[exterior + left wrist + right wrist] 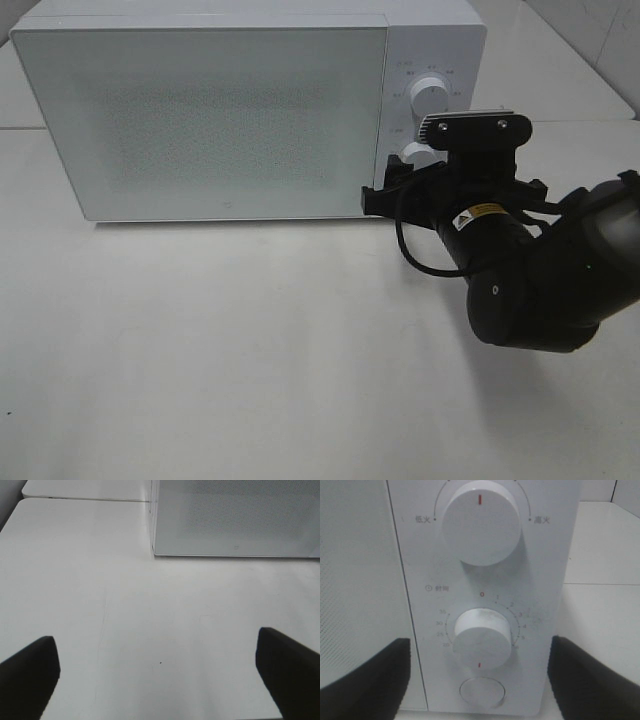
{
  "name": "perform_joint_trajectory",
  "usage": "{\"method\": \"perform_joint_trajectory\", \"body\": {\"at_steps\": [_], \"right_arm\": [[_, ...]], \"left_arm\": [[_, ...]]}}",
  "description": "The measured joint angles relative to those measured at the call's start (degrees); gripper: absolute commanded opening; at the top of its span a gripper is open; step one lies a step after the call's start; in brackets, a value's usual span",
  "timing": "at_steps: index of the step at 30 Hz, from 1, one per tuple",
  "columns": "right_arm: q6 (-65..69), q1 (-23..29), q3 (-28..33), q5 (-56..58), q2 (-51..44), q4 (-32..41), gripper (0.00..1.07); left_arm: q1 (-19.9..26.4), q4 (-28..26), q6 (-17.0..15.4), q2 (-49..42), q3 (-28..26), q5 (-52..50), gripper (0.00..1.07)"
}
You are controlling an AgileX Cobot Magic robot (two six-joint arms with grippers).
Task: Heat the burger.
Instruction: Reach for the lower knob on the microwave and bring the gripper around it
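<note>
Left hand (155, 639) spread wide over white flat tabletop (100, 595). White box-shaped microwave oven (220, 120), frosted door closed; burger not in view. Right hand (479, 641) spread, flanking round white timer dial (483, 632), no contact.

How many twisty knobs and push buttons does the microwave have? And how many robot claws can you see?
Knobs: 2 (upper knob, lower timer knob)
Round push button: 1
Grippers: 2 (left gripper, right gripper)
Total: 5
</note>
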Motion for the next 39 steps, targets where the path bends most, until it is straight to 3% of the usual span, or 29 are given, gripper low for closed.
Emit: {"method": "perform_joint_trajectory", "body": {"at_steps": [11,22,28,33,36,37,38,39], "right_arm": [[-0.06,-2.81,-5.9,0.0,4.93,-0.86,0.75],[-0.06,-2.86,-6.65,0.0,6.88,-0.86,0.74],[-0.17,-2.86,-6.76,0.0,6.88,-0.86,0.68],[-0.57,-2.86,-6.76,0.0,6.88,-0.86,0.58],[-0.63,-2.86,-6.76,0.0,6.88,-1.09,0.37],[-0.63,-2.86,-6.76,0.0,6.88,-1.09,0.37],[-0.74,-2.86,-6.82,0.0,6.88,-1.26,0.25],[-0.74,-2.86,-6.82,0.0,6.88,-1.26,0.25]], "left_arm": [[0.0,0.0,0.0,0.0,0.0,0.0,1.0],[0.0,0.0,0.0,0.0,0.0,0.0,1.0],[0.0,0.0,0.0,0.0,0.0,0.0,1.0],[0.0,0.0,-0.06,0.0,0.0,0.0,1.0],[0.0,0.0,-0.11,0.0,0.0,0.0,1.0],[0.0,0.0,-0.11,0.0,0.0,0.0,1.0],[0.0,0.0,-0.11,0.0,0.0,0.0,1.0],[0.0,0.0,-0.11,0.0,0.0,0.0,1.0]]}}
